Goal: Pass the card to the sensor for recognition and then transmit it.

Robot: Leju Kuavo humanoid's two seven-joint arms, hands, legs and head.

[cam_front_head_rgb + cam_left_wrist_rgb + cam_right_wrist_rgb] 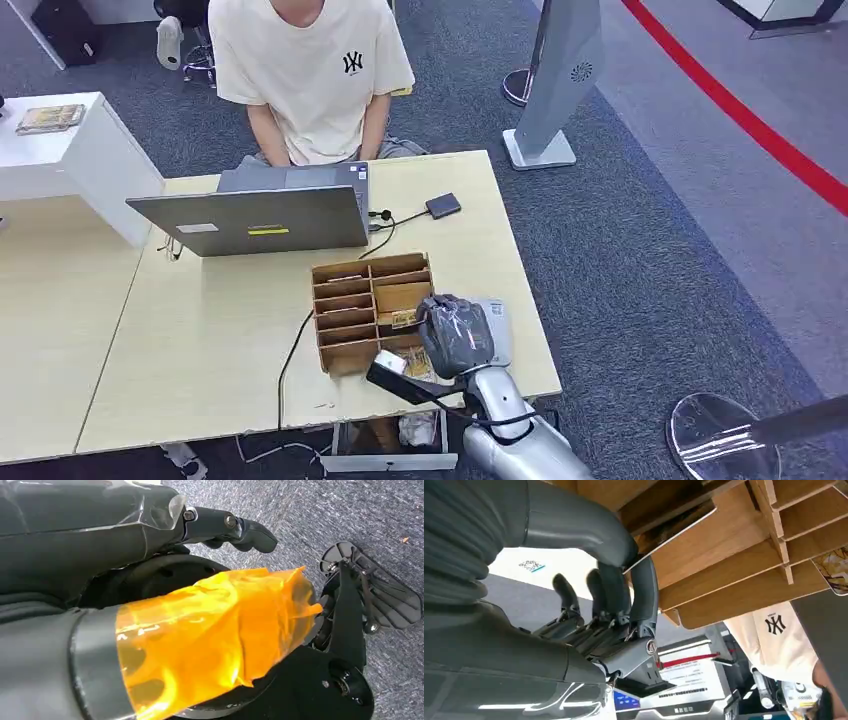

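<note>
A thin card lies tilted in a slot of the wooden organizer near the table's front. My right hand is over the organizer's right side; its thumb and a dark finger pinch the card's near edge. Beside the hand lies the white sensor box, whose printed top also shows close up. My left hand hangs over the carpet holding nothing, its thumb wrapped in yellow tape and its fingers apart from it.
A person in a cream shirt sits behind the table at an open laptop. A cable runs to a small dark box. A black camera mount on my right wrist is above the table's front edge. A grey stand is at the back right.
</note>
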